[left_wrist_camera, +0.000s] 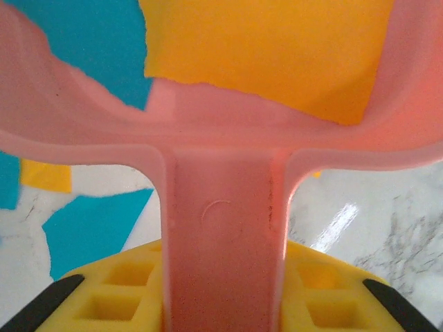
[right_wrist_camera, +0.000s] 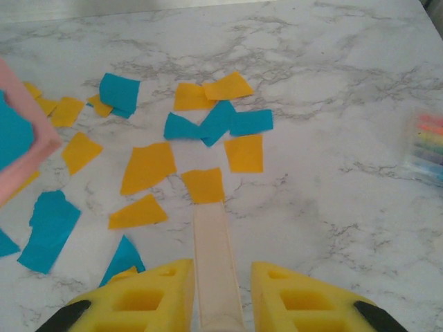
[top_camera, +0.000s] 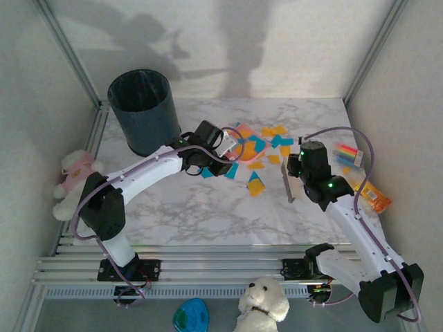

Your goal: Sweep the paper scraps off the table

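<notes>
Orange-yellow and teal paper scraps point(top_camera: 257, 149) lie scattered on the white marble table point(top_camera: 180, 207), mostly in its far middle. My left gripper point(top_camera: 216, 143) is shut on the handle point(left_wrist_camera: 221, 235) of a pink dustpan point(top_camera: 239, 138). The pan is held above the scraps, with an orange piece point(left_wrist_camera: 270, 48) and a teal piece point(left_wrist_camera: 90, 41) lying in it. My right gripper point(top_camera: 296, 173) is shut on a cream brush handle point(right_wrist_camera: 216, 256). The handle's far end overlaps an orange scrap point(right_wrist_camera: 203, 185) in the right wrist view, and more scraps point(right_wrist_camera: 208, 124) lie beyond it. The dustpan's corner point(right_wrist_camera: 21, 138) shows at the left of the right wrist view.
A dark bin point(top_camera: 143, 111) stands at the table's far left. Striped packets point(top_camera: 348, 153) and an orange packet point(top_camera: 374, 196) lie at the right edge. A plush toy point(top_camera: 75, 176) sits off the left side and another point(top_camera: 263, 304) below the metal rail frame point(top_camera: 208, 266).
</notes>
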Robot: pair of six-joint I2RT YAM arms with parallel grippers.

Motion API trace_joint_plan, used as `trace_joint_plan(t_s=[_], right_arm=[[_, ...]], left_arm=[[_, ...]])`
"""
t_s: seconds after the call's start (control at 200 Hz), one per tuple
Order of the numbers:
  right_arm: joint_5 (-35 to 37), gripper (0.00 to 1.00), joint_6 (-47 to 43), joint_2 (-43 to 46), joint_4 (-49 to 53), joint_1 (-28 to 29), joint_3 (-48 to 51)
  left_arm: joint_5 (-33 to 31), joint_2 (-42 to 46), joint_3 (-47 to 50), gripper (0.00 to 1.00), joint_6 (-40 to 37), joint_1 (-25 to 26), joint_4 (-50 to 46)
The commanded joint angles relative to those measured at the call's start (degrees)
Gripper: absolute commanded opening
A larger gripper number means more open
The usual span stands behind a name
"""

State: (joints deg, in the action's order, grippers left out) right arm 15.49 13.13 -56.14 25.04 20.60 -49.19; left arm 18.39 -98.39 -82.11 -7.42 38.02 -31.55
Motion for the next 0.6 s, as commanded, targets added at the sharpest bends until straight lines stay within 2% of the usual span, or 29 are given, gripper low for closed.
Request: trace_joint_plan(t_s=[0.0, 0.376, 0.596], right_arm=[[-1.7, 0.0, 0.47, 0.52, 0.09, -0.23, -2.75], [-4.36, 0.0, 0.28, -0.04, 1.2, -0.22, -3.81], [-5.37, 0.0, 0.08, -0.99, 1.46, -0.14, -4.14]], left_arm=[[2.63, 1.21, -4.55, 0.0, 2.72, -1.61, 0.04], [10.7, 1.79, -12.68, 0.0, 8.04, -6.14, 1.93], [11.76, 0.78, -17.05, 0.0, 13.21, -10.19, 3.0]])
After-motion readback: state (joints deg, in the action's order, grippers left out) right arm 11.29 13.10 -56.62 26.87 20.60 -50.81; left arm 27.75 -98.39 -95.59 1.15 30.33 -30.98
